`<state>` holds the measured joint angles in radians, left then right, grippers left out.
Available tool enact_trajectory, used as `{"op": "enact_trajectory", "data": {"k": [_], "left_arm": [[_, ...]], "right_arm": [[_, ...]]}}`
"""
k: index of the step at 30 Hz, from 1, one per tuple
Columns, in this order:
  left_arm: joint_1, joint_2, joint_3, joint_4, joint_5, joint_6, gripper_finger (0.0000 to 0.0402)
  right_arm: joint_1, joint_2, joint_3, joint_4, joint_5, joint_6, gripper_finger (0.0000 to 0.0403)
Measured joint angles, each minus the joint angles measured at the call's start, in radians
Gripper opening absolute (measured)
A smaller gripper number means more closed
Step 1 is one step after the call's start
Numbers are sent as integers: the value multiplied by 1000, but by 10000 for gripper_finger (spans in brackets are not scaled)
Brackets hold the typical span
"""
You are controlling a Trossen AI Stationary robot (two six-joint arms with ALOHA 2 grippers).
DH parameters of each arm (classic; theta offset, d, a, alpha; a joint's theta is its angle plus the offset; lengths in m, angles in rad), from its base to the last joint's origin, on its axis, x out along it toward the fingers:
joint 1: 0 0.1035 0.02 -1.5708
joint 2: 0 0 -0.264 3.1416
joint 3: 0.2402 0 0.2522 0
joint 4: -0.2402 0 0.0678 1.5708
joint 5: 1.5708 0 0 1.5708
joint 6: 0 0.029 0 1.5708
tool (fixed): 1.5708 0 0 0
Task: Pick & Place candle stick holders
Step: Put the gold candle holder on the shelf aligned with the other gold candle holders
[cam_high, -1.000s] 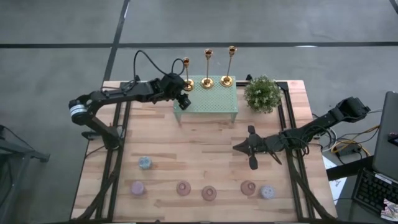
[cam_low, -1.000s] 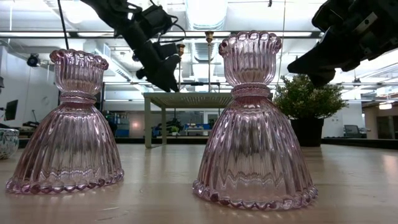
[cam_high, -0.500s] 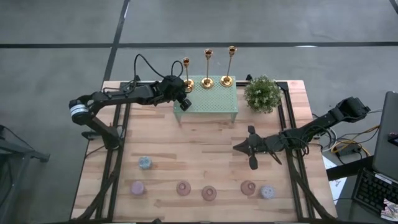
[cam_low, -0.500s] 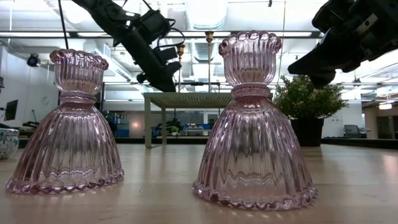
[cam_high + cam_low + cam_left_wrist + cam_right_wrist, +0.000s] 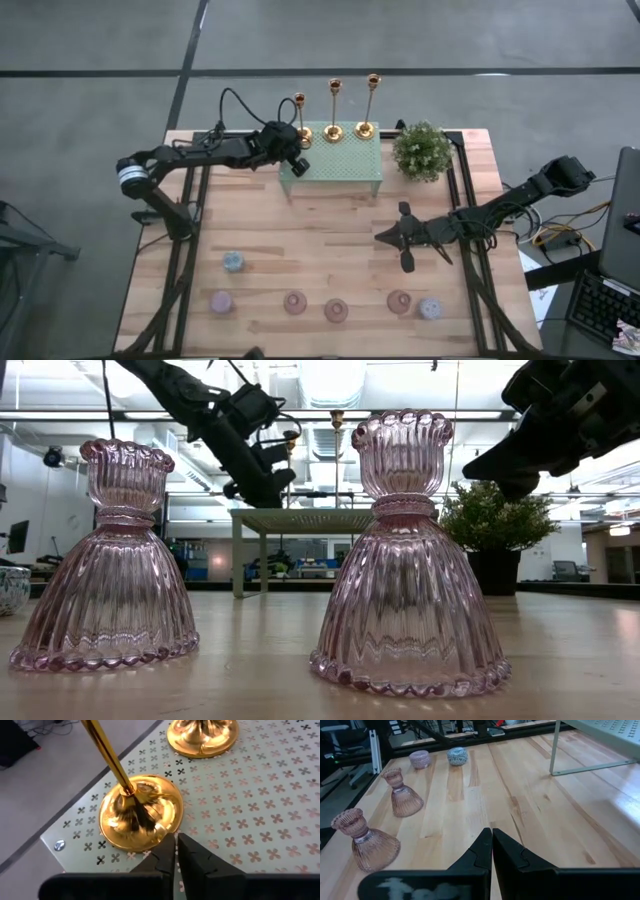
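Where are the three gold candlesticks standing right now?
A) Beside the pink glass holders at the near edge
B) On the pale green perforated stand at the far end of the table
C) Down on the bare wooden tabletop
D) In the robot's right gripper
B: the high view shows all three gold candlesticks upright in a row along the back of the green perforated stand, the left gripper beside the leftmost one.

The left arm is reaching across from the table's left side toward the far edge, its wrist angling downward and its gripper (image 5: pixel 175 851) hanging low with both dark fingers (image 5: pixel 161 857) pressing nearly together. The right arm is stretching in from the right side toward the table's middle, its gripper (image 5: pixel 491 842) hovering above the surface with fingers meeting, holding nothing.
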<state>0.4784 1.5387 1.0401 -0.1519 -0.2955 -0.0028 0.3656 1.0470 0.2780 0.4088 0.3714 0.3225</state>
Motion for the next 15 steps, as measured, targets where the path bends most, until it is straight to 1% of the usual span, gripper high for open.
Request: {"op": "enact_trajectory", "data": {"k": [3,15], "left_arm": [[1,0,0,4,-32,0,16],[9,3,0,87,-34,0,14]], "right_arm": [[0,0,-2,0,4,0,8],[0,0,-10,0,25,11,8]]}}
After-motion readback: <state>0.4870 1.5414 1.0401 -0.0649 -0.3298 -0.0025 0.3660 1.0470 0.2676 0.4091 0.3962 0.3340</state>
